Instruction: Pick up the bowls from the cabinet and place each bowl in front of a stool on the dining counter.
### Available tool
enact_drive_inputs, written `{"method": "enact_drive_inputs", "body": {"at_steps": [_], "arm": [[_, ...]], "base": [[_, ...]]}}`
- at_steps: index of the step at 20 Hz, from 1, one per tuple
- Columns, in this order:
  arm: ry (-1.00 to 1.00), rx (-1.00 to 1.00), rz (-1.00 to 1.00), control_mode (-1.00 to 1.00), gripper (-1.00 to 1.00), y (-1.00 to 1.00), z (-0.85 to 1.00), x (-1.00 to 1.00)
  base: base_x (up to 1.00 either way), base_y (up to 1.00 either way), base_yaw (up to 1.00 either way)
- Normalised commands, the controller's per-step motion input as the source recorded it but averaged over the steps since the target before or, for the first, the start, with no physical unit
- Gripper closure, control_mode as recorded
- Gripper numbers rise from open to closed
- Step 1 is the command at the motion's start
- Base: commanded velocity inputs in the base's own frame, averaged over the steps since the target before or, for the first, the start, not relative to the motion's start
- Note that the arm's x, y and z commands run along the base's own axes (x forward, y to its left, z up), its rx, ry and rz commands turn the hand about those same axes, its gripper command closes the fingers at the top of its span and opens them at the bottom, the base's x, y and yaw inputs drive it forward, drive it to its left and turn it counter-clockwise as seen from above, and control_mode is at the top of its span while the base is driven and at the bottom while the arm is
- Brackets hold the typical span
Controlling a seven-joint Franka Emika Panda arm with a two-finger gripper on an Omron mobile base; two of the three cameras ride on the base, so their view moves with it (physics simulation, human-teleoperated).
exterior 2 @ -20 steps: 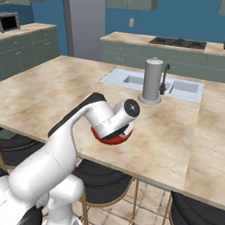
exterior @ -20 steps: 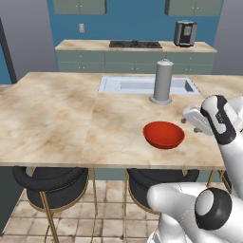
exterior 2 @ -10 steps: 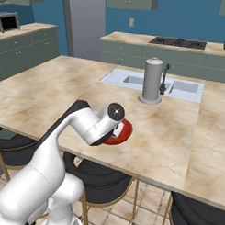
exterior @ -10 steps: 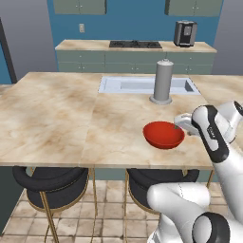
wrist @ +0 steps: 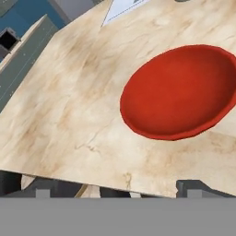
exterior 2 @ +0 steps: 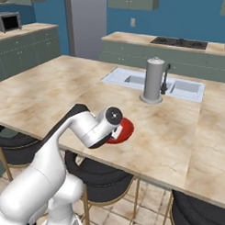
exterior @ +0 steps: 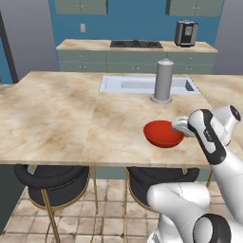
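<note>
A glossy red bowl [exterior: 163, 134] stands upright on the beige marble dining counter [exterior: 61, 118], close to its front edge. Below that edge, a black cushioned stool [exterior: 154, 179] sits directly in front of the bowl. My gripper [exterior: 181, 125] hovers at the bowl's right rim, open and holding nothing. In the hand view the bowl [wrist: 179, 92] lies just beyond my open gripper [wrist: 117, 190], and both dark fingertips [wrist: 193, 186] are apart from it. From the right base view my wrist covers part of the bowl [exterior 2: 125, 129]. Grey-green cabinet doors [exterior: 80, 5] hang shut on the far wall.
A grey cylindrical paper towel holder [exterior: 163, 81] and an inset steel sink [exterior: 137, 85] lie behind the bowl. A second stool [exterior: 51, 176] stands at the counter's left. On the far worktop are a cooktop [exterior: 135, 44] and a coffee machine [exterior: 186, 33]. A microwave [exterior 2: 8, 21] sits far left.
The hand has drifted a little lower and leftward toward the bowl's rim while the arm folded down. The bowl has stayed put on the counter and the jaws have stayed open.
</note>
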Motion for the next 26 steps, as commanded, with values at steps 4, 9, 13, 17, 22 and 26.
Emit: {"method": "enact_drive_inputs", "body": {"at_steps": [4, 9, 13, 17, 22, 26], "arm": [[0.0, 0.0, 0.0, 1.0, -1.0, 0.0, 0.0, 0.0], [0.0, 0.0, 0.0, 1.0, -1.0, 0.0, 0.0, 0.0], [0.0, 0.0, 0.0, 1.0, -1.0, 0.0, 0.0, 0.0], [0.0, 0.0, 0.0, 1.0, -1.0, 0.0, 0.0, 0.0], [0.0, 0.0, 0.0, 1.0, -1.0, 0.0, 0.0, 0.0], [0.0, 0.0, 0.0, 1.0, -1.0, 0.0, 0.0, 0.0]], "base": [[-0.56, 0.4, 0.14], [-0.38, 0.69, 0.18], [-0.01, 0.97, 0.13], [0.16, 1.0, 0.08], [0.3, 1.0, 0.05], [0.36, 1.0, 0.04]]}}
